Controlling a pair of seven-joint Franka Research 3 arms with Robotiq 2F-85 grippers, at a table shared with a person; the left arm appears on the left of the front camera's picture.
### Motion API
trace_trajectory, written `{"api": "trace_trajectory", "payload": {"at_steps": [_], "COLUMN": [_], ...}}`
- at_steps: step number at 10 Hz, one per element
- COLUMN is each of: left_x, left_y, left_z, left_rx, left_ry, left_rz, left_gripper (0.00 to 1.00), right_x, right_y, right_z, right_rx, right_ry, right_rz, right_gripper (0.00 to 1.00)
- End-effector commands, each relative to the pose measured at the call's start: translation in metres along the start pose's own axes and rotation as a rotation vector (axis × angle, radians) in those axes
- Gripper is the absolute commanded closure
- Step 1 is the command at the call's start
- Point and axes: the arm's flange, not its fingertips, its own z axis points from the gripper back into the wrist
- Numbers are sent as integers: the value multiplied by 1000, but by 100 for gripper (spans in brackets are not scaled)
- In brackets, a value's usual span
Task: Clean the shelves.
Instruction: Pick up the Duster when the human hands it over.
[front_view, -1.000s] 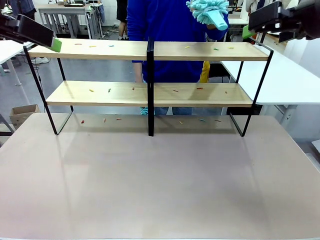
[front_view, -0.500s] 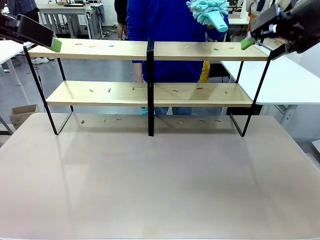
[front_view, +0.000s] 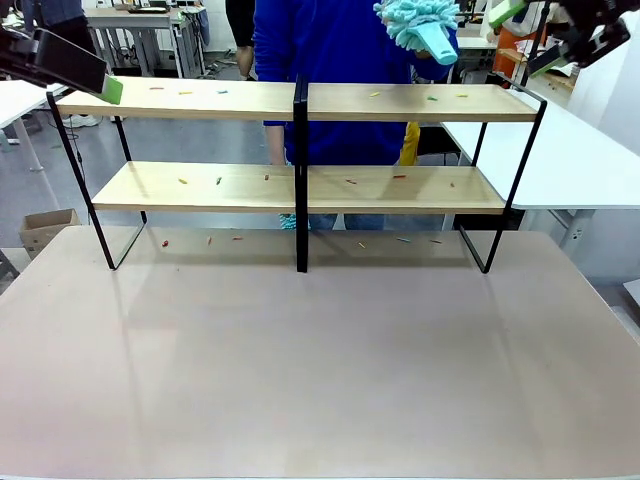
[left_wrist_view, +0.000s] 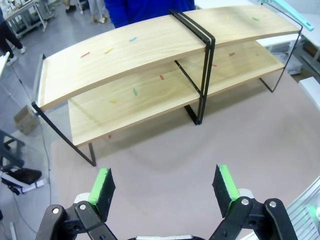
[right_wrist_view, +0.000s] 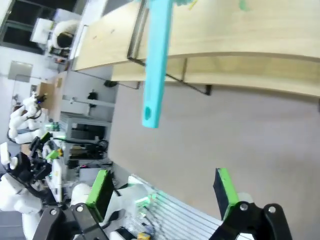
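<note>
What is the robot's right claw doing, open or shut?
Open: the right gripper's green pads stand wide apart with nothing between them; the teal duster handle hangs beyond, untouched.

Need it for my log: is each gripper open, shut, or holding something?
Left gripper: open, holding nothing.
Right gripper: open, holding nothing; the teal duster handle hangs ahead of it, not touching.
</note>
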Motion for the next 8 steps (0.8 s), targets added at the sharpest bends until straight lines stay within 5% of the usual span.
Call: {"api": "trace_trajectory", "payload": {"at_steps": [1, 4, 8], "left_x": [0, 0, 0], "left_y": [1, 1, 1], "left_z": [0, 0, 0], "left_rx": [4, 4, 4], "left_ry": [-1, -1, -1], "left_rz": [7, 7, 7], "left_gripper": [0, 0, 0], "right_x": [36, 66, 70], "right_y": [-13, -19, -36], "right_z": [-31, -78, -70], "right_rx": [122, 179, 303], "right_ry": [57, 57, -34], "right_rz": [-95, -89, -78], "right_gripper": [0, 0, 0]}}
